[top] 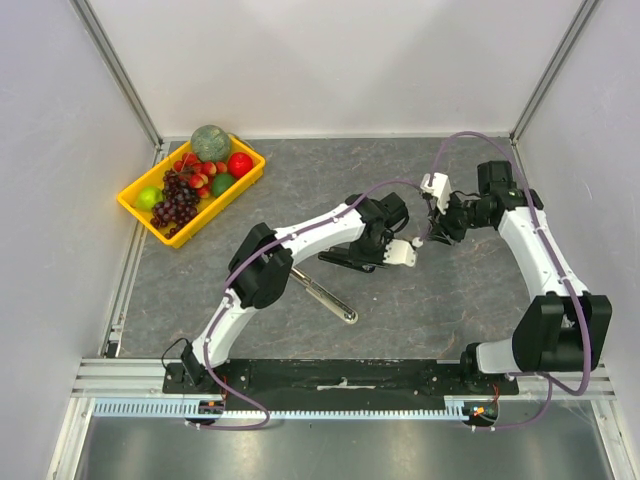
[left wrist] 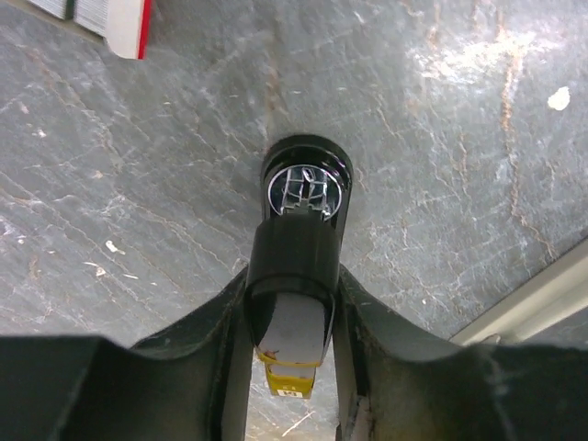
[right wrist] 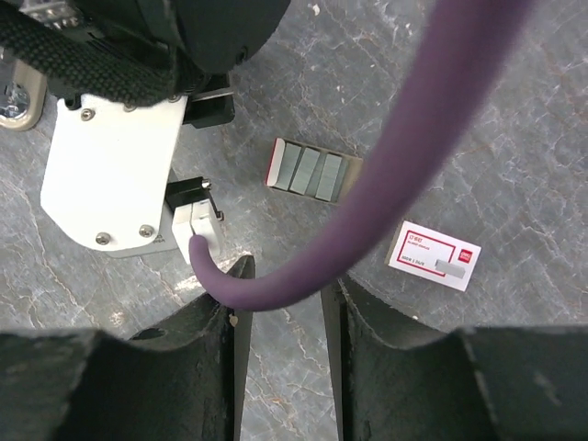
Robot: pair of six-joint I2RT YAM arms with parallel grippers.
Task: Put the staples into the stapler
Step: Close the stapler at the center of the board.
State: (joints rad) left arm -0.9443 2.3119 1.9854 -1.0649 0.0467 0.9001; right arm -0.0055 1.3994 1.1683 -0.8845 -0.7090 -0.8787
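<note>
**Left arm.** The left gripper (left wrist: 292, 285) was at mid-surface. Its fingers (left wrist: 216, 340) were clamped on the black stapler (left wrist: 289, 253), one on each side of the body. The wrist view showed the stapler end-on, with a chrome cap at its far end and a yellow label near the fingers. In the top view the stapler (top: 345, 262) sat just near and left of the gripper. A slim chrome bar (top: 325, 295) ran from beside it toward the near edge (whether the two were joined could not be told).

**Right arm.** The right gripper (right wrist: 283, 276) hung just right of the left one. Its fingers (right wrist: 207, 331) stood apart and gripped nothing. A purple cable (right wrist: 386, 165) crossed in front of them.

**Staples.** The staples (right wrist: 312, 172) lay as grey strips side by side in their tray (right wrist: 274, 163) on the grey surface (top: 300, 190), beyond the right fingers. The white-and-red box (right wrist: 435, 255) lay near the tray but apart from it.
</note>
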